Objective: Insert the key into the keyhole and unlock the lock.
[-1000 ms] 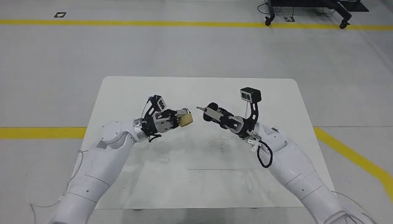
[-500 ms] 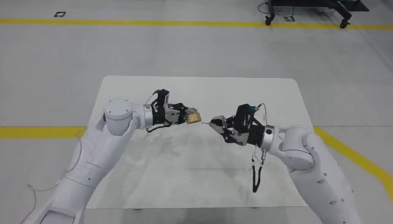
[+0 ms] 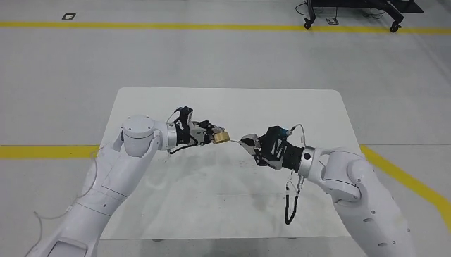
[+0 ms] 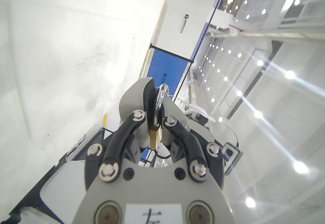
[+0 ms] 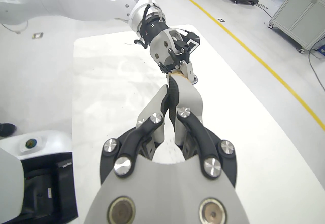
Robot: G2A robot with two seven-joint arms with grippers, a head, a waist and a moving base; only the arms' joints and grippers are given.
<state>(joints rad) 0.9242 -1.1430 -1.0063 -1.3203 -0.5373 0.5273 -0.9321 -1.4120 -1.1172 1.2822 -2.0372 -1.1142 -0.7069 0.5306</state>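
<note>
Left gripper clamped small brass padlock; right gripper pinched thin silver key. Arms had swung level, gap nearly closed; insertion looked next.

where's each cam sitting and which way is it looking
Top view: above the arms, looking down at the table; shows the left gripper and right gripper nearly meeting.
Left wrist view: on the left wrist, looking along its own fingers, shut on the lock, toward the hall ceiling.
Right wrist view: on the right wrist, looking along its fingers across the table at the left gripper.
Shared: the left gripper is in all three.
</note>
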